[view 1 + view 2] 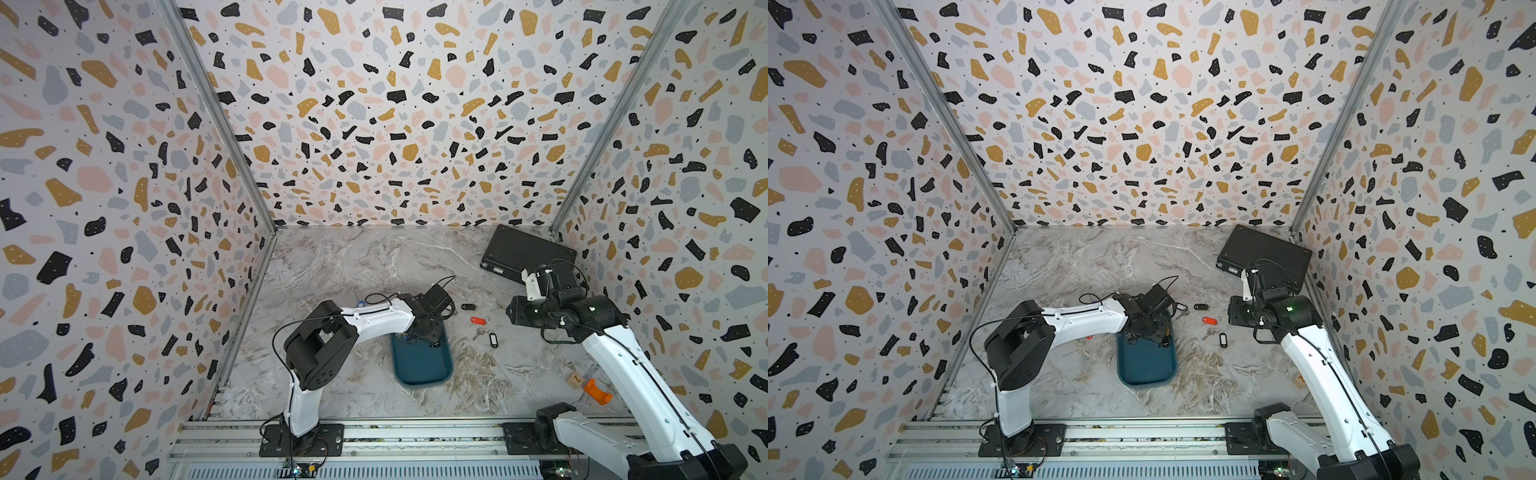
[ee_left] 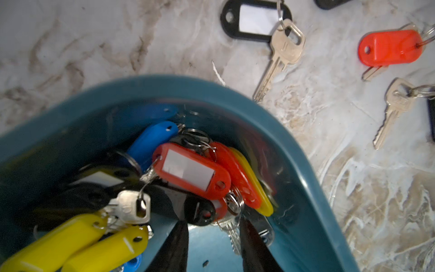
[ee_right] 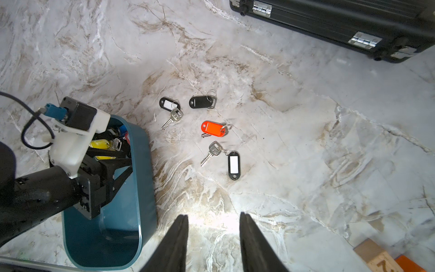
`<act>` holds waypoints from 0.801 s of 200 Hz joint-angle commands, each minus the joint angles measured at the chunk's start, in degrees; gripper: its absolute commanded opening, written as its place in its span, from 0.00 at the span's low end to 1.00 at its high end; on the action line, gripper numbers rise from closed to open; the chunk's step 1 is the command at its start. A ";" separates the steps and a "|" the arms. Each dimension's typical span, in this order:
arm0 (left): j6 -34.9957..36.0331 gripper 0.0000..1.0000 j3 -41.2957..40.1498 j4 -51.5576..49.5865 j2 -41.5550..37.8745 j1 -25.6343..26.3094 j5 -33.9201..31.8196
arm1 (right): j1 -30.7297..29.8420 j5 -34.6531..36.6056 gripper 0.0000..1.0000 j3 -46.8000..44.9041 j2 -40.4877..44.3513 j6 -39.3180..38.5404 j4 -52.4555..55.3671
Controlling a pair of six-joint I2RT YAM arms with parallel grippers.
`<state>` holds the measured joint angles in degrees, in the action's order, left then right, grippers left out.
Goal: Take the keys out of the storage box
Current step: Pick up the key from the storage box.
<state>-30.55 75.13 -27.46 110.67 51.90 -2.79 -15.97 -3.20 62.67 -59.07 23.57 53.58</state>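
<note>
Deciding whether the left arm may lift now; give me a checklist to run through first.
1. Left gripper inside the storage box, over the keys: ok.
2. Grip closed on a key: not ok; jaws apart, one silver key merely lying between them.
3. That key free of the tangled pile: cannot tell.
4. Right gripper open, empty, clear of the box: ok.
5. Bare table beside the four keys already out: ok.

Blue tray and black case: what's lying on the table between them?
Four key tags lie loose there: a red tag and three black tags, keys showing on three. The right wrist view shows them clearest; the rest is bare table.
</note>
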 commanded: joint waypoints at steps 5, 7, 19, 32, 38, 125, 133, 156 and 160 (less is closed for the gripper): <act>-0.13 0.40 2.97 0.33 1.63 0.73 -2.42 | 0.15 0.13 0.41 -0.44 1.06 0.51 1.22; -0.19 0.40 3.10 0.27 1.78 0.74 -2.60 | 0.10 0.13 0.41 -0.42 1.06 0.51 1.25; -0.13 0.39 3.73 -0.06 2.38 0.93 -3.54 | 0.10 0.04 0.41 -0.48 1.19 0.51 1.22; -0.11 0.37 4.40 -0.55 2.94 1.08 -4.83 | 0.14 -0.05 0.41 -0.49 1.32 0.51 1.20; 0.00 0.36 4.76 -0.79 3.18 1.16 -5.56 | 0.12 -0.05 0.41 -0.53 1.32 0.51 1.24; -0.03 0.01 6.37 -4.47 3.73 1.54 -7.82 | 0.09 -0.66 0.41 -0.56 1.35 0.69 1.21; 0.03 0.00 6.20 -4.91 2.88 1.50 -8.17 | 0.15 -0.69 0.41 -0.58 1.32 0.69 1.22; -0.34 0.00 5.56 -5.94 0.51 1.54 -8.63 | 0.10 -0.98 0.41 -0.55 1.16 0.69 1.24; -0.45 0.00 5.39 -6.13 0.14 1.56 -8.57 | 0.14 -1.10 0.41 -0.54 1.11 0.69 1.18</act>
<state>-30.72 80.62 -30.85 114.72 53.12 -9.58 -15.97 -3.70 62.06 -58.83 23.99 53.60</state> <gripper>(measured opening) 0.047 0.410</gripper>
